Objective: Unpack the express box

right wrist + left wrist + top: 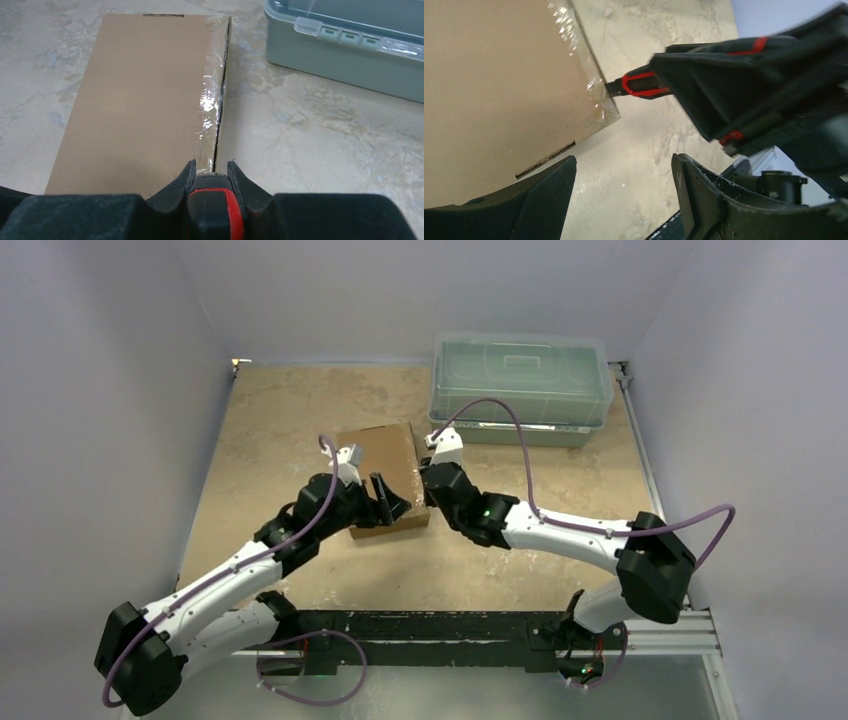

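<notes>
Jaws clamp red tool (214, 212); perhaps touching box (140, 100)

The bin (520, 385) stood near the far right corner of the box (380, 455), leaving a narrow lane of table (280, 115) between. The right pincer (211, 167), clamped on a cutter (215, 210), and the left pincer (624, 165), spread apart, crowded the box's near right corner. Left of the box and behind it, the table lay bare.
</notes>
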{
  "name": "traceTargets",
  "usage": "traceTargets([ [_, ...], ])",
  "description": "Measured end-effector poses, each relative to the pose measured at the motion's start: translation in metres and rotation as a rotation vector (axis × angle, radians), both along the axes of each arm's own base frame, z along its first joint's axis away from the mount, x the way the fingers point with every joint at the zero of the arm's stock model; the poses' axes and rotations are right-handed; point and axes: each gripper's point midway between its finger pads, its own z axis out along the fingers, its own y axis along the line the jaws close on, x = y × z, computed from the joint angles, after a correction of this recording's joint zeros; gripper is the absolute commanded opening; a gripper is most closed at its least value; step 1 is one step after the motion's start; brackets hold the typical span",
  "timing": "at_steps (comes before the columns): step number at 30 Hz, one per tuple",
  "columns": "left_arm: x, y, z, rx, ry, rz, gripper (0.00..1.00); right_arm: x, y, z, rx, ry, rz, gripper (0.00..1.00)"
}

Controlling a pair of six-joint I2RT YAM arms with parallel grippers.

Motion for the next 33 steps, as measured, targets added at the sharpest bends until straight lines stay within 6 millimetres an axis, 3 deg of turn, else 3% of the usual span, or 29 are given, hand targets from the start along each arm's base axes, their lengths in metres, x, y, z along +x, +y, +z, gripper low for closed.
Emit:
traceTargets([
  [4,0.005,0.002,0.028,0.125,-0.151,-0.100,0.64,0.012,0.008,0.002,-0.004,0.003,0.058,0.00],
  [7,0.008,-0.005,0.033,0.218,-0.271,-0.222,0.64,0.016,0.011,0.004,0.011,0.009,0.097,0.00],
  [15,-0.008,-0.013,-0.003,0.427,-0.609,-0.505,0.65,0.023,0.013,0.005,0.045,0.030,0.134,0.00],
  [21,0.005,-0.017,-0.003,0.548,-0.815,-0.564,0.66,0.021,0.016,0.005,0.056,0.040,0.158,0.00],
  [27,0.019,-0.022,-0.034,0.609,-0.797,-0.582,0.64,0.021,0.020,0.004,0.065,0.049,0.166,0.00],
  [33,0.023,-0.010,-0.063,0.667,-0.748,-0.548,0.56,0.023,0.023,0.003,0.077,0.057,0.157,0.00],
])
